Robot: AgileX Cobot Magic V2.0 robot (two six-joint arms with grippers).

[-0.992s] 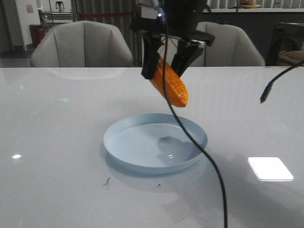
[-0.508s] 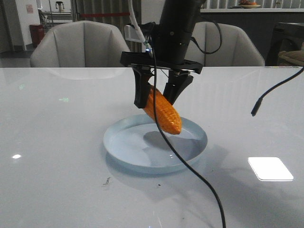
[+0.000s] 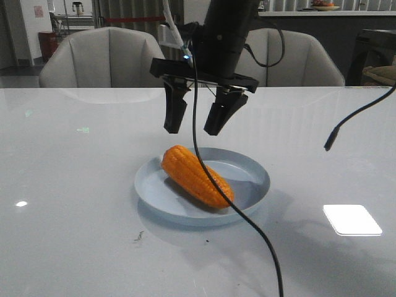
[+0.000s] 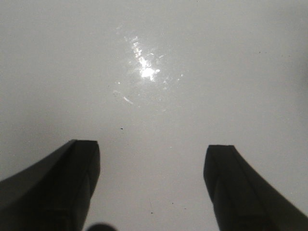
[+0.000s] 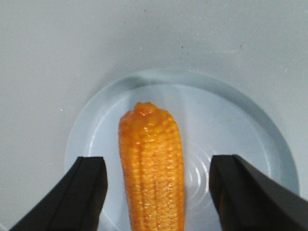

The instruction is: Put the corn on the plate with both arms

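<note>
Dropped from the right gripper (image 3: 197, 122), the glossy orange toy corn (image 3: 197, 175) now lies in the pale blue round plastic plate (image 3: 253, 176), jaws wide above to clear it.

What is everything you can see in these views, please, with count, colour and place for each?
corn: one, orange, lying on its side in the plate, free of both grippers.
plate: one, pale blue, mid-table.
table: one, glossy white, bearing the plate.
chairs: two, light grey, behind the table.
loose cable: one, black, hanging at the right above the table.
right gripper: one, black, open, above the corn and plate, its cable trailing down in front.
left gripper: one, black, open, over bare table; seen only in the left wrist view.
</note>
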